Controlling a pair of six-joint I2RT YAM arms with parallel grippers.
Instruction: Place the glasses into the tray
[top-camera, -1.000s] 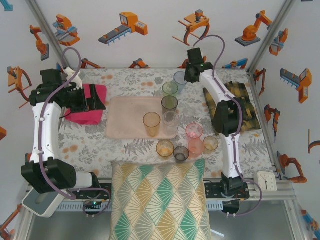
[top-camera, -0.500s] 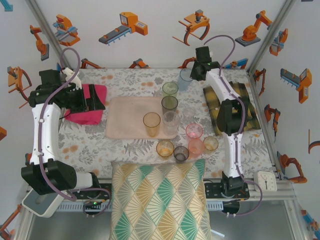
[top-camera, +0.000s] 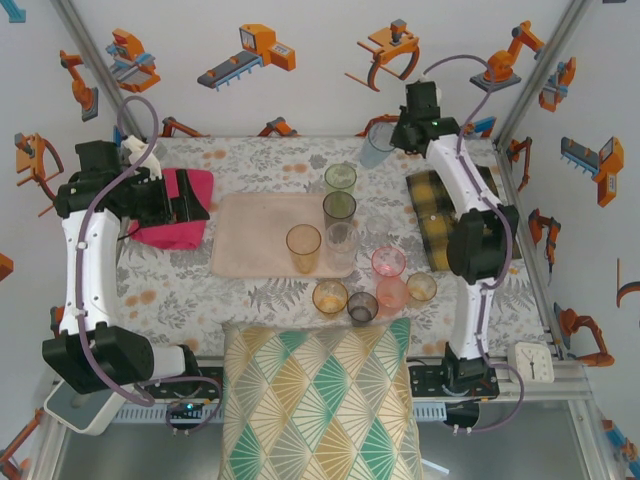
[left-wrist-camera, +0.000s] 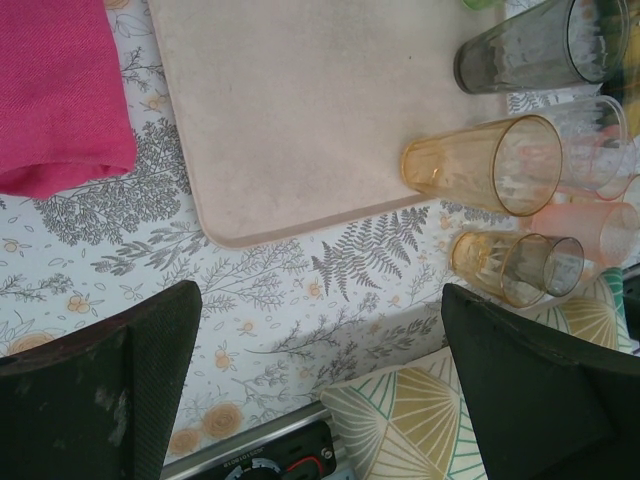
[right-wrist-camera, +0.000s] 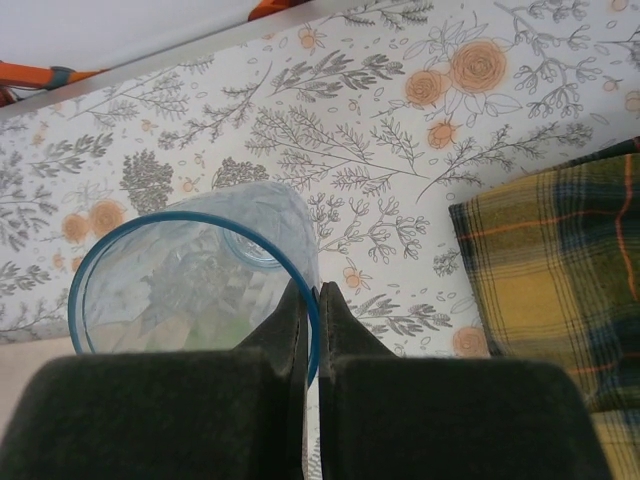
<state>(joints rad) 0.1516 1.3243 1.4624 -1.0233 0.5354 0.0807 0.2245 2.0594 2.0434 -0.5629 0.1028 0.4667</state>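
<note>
right claw (right-wrist-camera: 310, 300) was clenched on the blue glass (right-wrist-camera: 190, 280) by its rim, seemingly off the far surface (top-camera: 290, 165), well apart from the tray (top-camera: 255, 235). carrying step, likely; next called for a swing over bare tray and a level set-down. left claw (left-wrist-camera: 320, 335) hung released.

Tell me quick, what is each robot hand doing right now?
Left gripper: open, holding nothing.
Right gripper: fingers closed on the rim of the blue glass.

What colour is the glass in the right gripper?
Pale translucent blue glass with a brighter blue rim; right wrist view shows it best.
</note>
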